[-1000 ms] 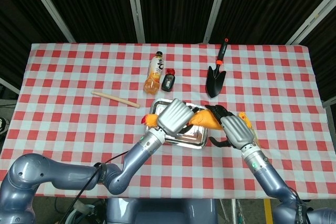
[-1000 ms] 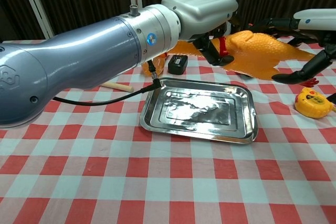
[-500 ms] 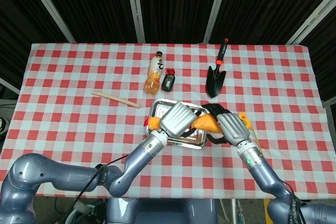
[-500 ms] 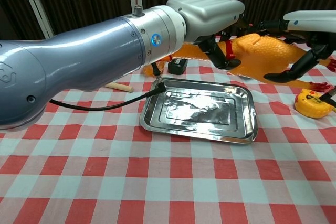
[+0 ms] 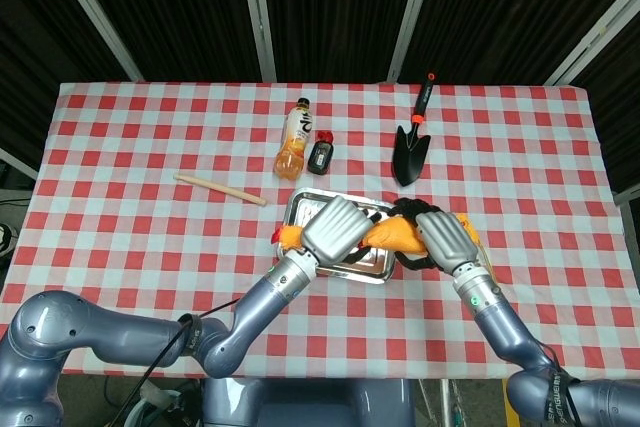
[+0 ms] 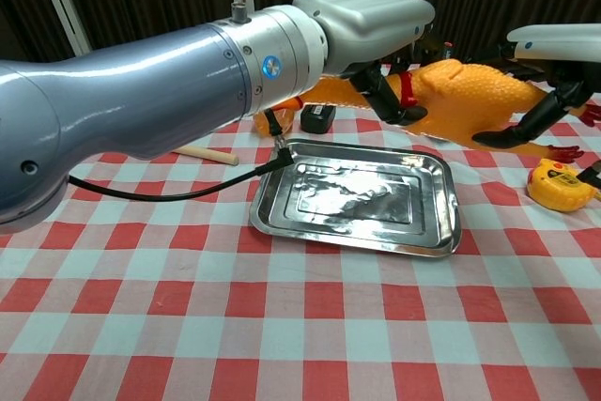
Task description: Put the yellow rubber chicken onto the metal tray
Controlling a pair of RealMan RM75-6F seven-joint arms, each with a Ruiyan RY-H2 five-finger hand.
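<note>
A red and white checked cloth covers the table, dark curtains behind. Both hands, left and right, hold the chicken above the tray.

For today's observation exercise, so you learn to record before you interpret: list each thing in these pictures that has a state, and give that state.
Yellow rubber chicken: held in the air above the tray by both hands.
Left hand: grips the chicken's neck end.
Right hand: grips the chicken's body.
Metal tray: flat on the table, nothing in it.
Orange juice bottle: lying on its side, capped.
</note>
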